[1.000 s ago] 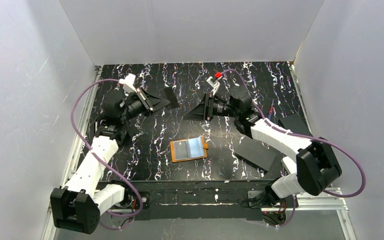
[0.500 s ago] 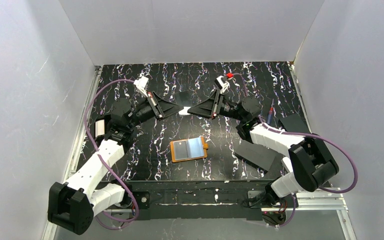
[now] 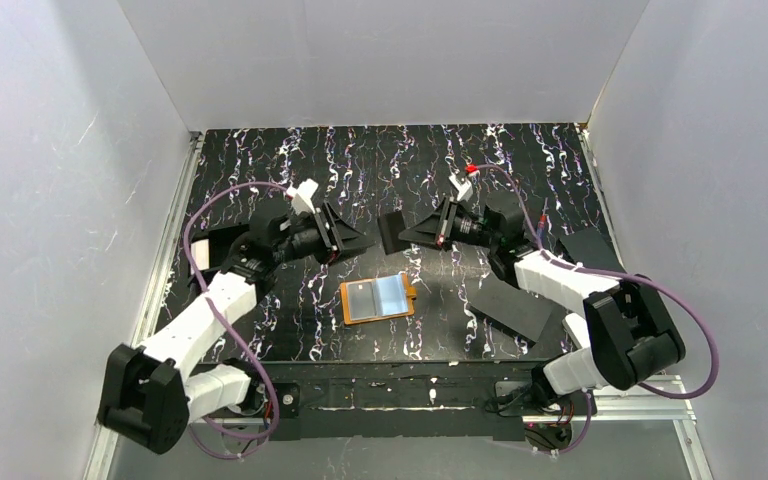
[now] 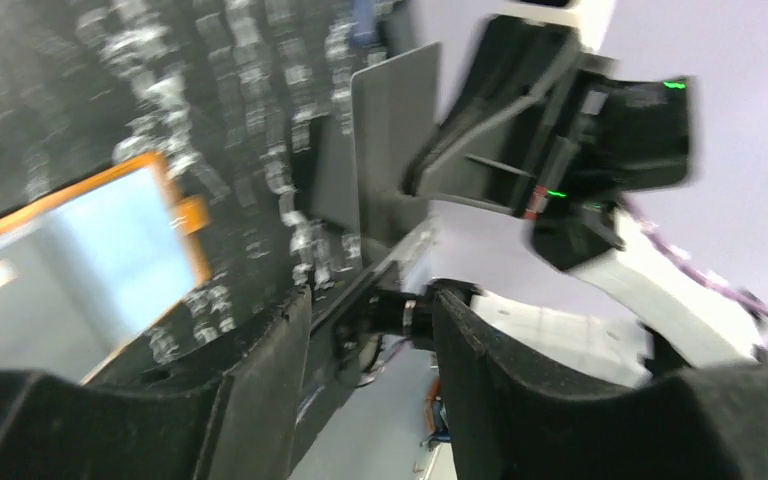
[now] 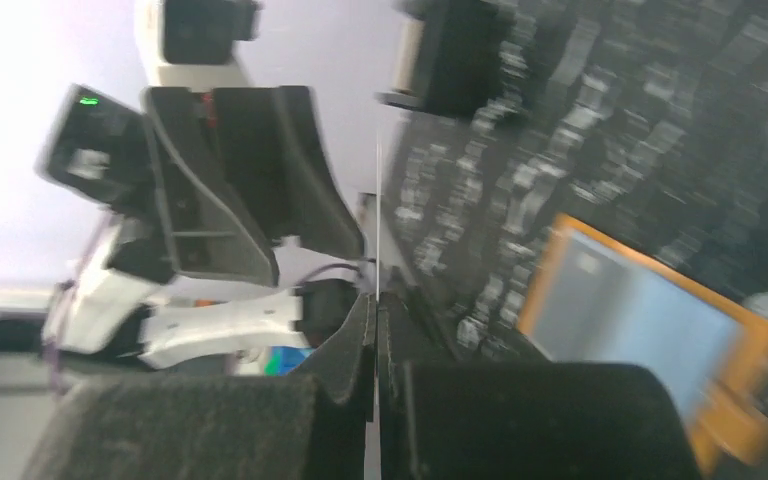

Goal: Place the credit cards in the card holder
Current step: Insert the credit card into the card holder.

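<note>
White links point(image 3: 200, 320), purple cables point(image 3: 716, 345), black left hand point(image 3: 360, 240), black right hand point(image 3: 408, 232)

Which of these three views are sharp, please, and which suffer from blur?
Top external: sharp, evenly lit, card holder crisp. Left wrist: motion-smeared, table veins streaked, card holder soft-edged. Right wrist: equally smeared, card holder hazy, right end effector dark and unfocused.

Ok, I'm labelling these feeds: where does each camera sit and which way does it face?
Top external: above and behind, looking down at the table; left arm and right arm show.
Left wrist: on the left arm, facing the right pincer holding a card; its own open left pincer shows.
Right wrist: on the right arm, facing the left pincer; its own pincer shows.
Both wrist views share the orange card holder.
</note>
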You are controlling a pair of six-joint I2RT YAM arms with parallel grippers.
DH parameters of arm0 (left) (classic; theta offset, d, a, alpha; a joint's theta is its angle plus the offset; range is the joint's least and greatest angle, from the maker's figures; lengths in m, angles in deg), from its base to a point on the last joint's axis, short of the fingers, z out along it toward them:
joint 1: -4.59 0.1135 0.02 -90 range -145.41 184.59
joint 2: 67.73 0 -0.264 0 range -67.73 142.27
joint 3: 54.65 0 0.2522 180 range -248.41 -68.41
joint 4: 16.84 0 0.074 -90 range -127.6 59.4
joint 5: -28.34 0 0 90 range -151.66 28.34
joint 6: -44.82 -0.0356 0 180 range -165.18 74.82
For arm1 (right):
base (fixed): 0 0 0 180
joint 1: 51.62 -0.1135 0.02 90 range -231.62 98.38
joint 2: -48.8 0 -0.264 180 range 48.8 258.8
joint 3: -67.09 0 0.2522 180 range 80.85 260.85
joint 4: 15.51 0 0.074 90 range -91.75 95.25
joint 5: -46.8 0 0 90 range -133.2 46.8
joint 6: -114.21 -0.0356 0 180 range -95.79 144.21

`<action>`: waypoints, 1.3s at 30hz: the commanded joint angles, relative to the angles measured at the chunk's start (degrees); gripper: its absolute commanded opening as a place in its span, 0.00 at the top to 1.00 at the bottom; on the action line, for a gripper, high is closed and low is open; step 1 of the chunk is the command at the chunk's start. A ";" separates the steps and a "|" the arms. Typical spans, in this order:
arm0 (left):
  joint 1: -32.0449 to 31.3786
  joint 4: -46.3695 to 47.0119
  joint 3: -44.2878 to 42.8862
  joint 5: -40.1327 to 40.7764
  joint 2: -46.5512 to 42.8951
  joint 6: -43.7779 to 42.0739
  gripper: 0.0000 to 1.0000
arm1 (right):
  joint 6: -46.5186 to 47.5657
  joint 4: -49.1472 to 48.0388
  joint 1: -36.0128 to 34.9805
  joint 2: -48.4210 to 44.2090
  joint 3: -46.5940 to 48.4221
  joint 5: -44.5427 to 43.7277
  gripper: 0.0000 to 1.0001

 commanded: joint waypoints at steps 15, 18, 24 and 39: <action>-1.18 -24.03 -2.27 5.56 19.63 -12.53 0.85 | 35.28 41.71 -2.56 11.80 4.81 5.12 0.99; -1.16 -24.03 -1.94 5.84 21.94 -13.03 0.88 | 34.72 40.02 -2.67 13.30 5.24 5.07 0.99; -1.32 -24.87 -1.44 7.24 23.70 -14.37 0.90 | 32.08 34.98 -3.47 15.50 5.31 6.10 0.99; -1.33 -26.21 0.18 9.83 26.47 -15.69 0.94 | 27.98 27.33 -4.31 18.46 4.13 6.60 0.99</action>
